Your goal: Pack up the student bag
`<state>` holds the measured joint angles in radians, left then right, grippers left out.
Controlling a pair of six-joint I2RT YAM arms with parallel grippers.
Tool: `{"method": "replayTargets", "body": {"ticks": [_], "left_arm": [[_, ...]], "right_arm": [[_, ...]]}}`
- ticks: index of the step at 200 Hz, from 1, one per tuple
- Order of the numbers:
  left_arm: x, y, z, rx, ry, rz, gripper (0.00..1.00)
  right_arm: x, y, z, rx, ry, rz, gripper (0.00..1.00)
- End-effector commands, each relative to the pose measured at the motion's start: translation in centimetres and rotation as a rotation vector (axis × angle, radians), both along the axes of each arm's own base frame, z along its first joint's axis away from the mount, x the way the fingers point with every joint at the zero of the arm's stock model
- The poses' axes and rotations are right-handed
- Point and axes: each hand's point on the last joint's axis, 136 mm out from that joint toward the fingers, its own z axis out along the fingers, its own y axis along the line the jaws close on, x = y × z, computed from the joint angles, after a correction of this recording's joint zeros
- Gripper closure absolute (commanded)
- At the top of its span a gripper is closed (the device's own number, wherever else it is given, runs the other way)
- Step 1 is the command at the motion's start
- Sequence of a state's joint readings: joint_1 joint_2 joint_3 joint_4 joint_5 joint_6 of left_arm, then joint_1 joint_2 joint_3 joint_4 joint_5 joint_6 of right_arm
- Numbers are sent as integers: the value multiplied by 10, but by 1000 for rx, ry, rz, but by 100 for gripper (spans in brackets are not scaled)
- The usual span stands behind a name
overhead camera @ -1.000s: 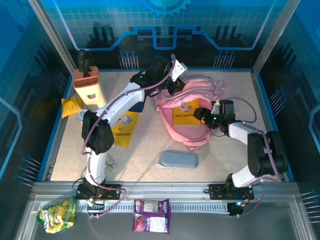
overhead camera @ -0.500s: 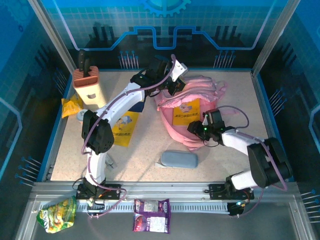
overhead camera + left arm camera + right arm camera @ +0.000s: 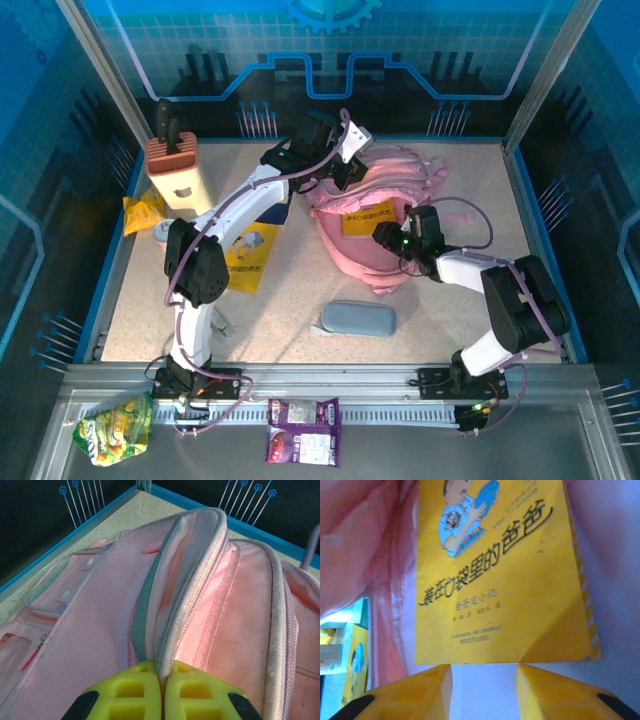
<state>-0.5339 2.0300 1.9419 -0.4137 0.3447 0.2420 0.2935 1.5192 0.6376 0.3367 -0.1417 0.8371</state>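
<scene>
Yellow book point(image 3: 368, 213) seemingly slid deeper into student bag point(image 3: 400, 170).

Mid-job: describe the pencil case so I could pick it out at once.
Find the pink student bag, right of centre on the table. Between it and the near edge lies the pencil case, alone on bare surface. It is a flat grey oblong with rounded ends; the book in the bag and the book left of the bag are yellow.
</scene>
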Motion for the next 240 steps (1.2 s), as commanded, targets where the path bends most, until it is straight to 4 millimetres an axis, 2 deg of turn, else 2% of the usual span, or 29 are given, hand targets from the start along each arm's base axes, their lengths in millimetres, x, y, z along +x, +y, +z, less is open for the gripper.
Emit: {"method": "replayTargets", "body": {"ticks": [1,31,47,48,64,82,94,102,108,133,144,161,196,216,240], "left_arm": [[0,-7,42,-78,-124,-35,100],[2,-5,28,-60,-94,-17,100],[6,0,15,-44,-60,22,100],[6,0,14,-43,-57,23,100],[3,0,-1,-40,4,32,100],[-1,1,-16,-37,62,42,93],[-2,4,-25,-30,100,68,89],[-4,5,-28,-29,124,76,81],[-6,5,-29,-30,144,81,72],[-25,8,-18,-97,307,122,68],[-38,8,-12,-158,369,140,58],[-56,18,-16,-235,444,208,49],[-98,59,-23,-262,510,337,38],[-122,86,-36,-223,512,408,34],[-144,127,-60,-151,514,539,28]], "right_arm": [[-14,-6,25,-44,-76,29,57],[-61,-12,39,-111,-63,85,41],[-87,-11,39,-152,-11,158,32],[-88,-10,44,-149,-28,160,32],[-111,-12,52,-178,-3,194,26],[-133,-19,68,-191,-19,198,17],[-145,-26,81,-194,-39,185,7],[-151,-31,88,-198,-51,176,0],[-155,-33,94,-198,-61,175,0],[-162,-31,117,-170,-98,193,0],[-162,-26,124,-148,-111,212,0],[-162,-16,135,-115,-136,260,0],[-161,1,138,-133,-123,332,0],[-162,16,131,-150,-88,385,0],[-161,38,119,-181,-66,423,0]]}}
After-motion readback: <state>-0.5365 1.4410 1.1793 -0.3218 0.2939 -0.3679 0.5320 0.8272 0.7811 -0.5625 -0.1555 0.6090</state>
